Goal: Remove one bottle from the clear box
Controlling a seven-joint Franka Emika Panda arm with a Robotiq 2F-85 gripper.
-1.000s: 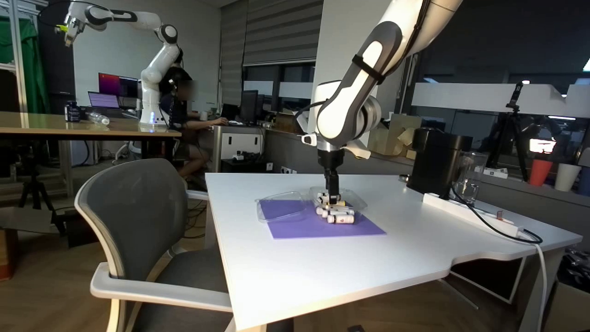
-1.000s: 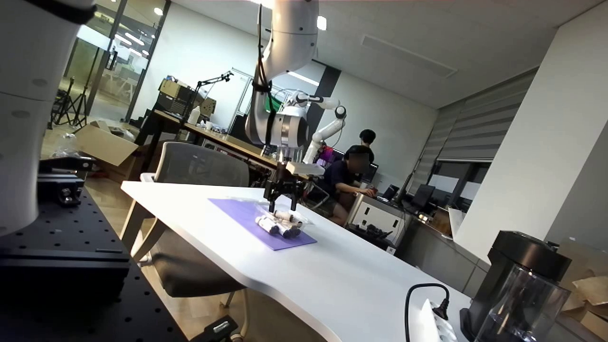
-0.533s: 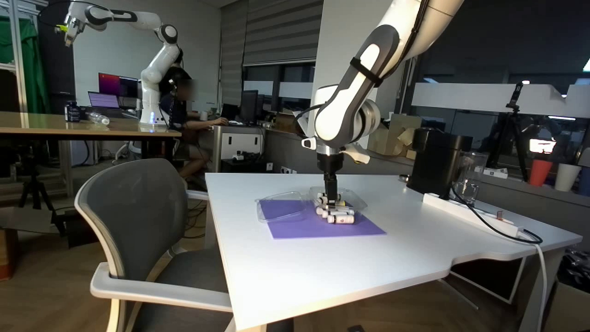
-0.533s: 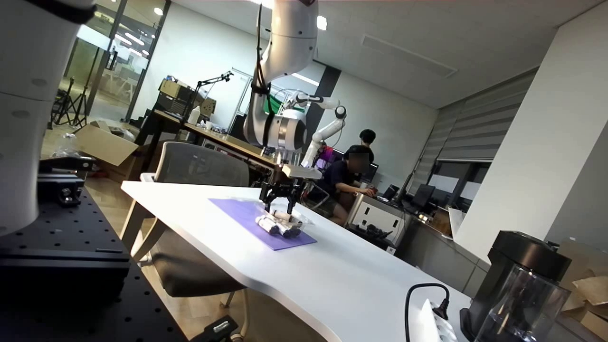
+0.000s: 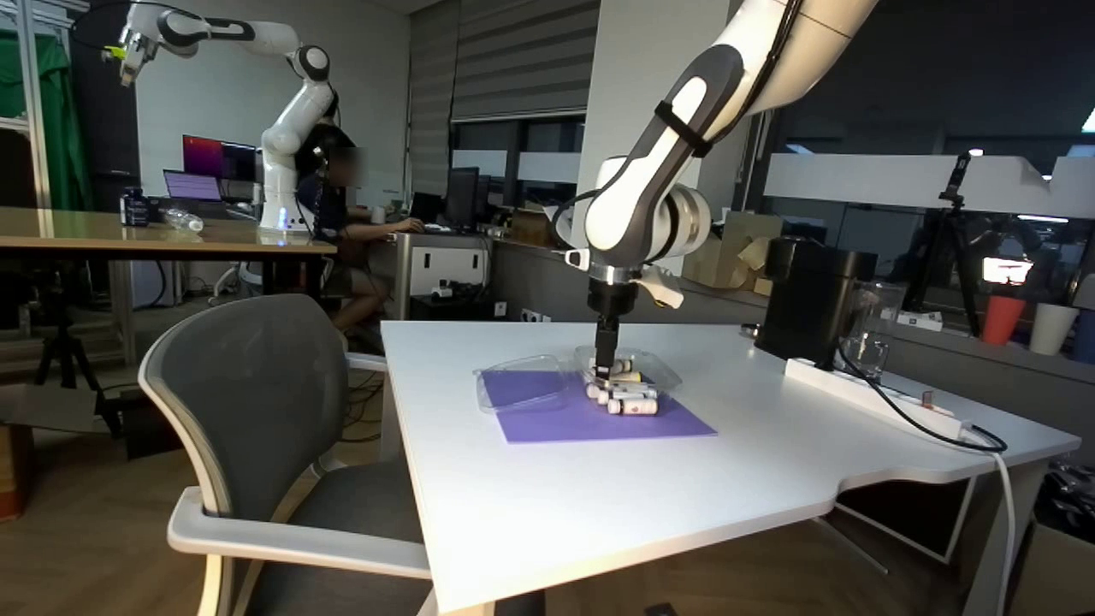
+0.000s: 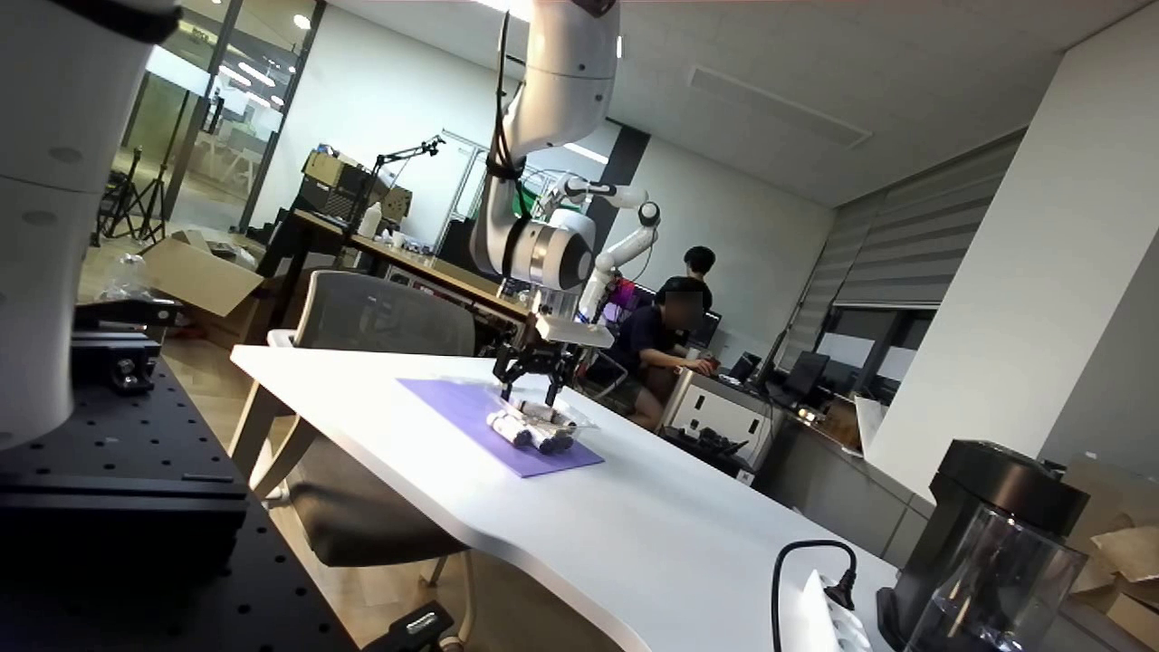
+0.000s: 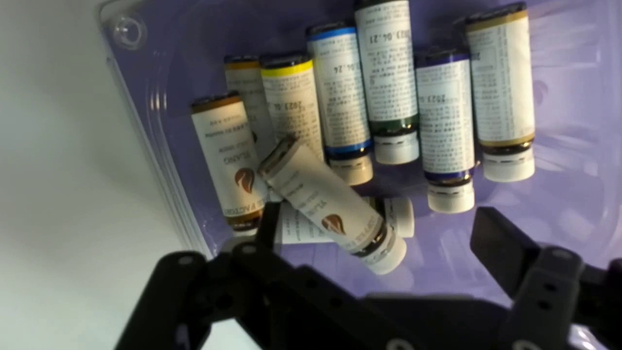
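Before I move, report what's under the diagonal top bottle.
A sideways bottle: white cap and some label show, middle covered. Part of a yellow-banded bottle is hidden too.

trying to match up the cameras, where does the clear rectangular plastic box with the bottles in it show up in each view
In an exterior view: the clear rectangular plastic box lies just below and right of centre.
In an exterior view: the box lies below centre, its outline faint.
Wrist view: the box fills most of the picture, its left edge slanting.
Shared landmark: the white-labelled cylindrical bottles lying in it, visible in all three.
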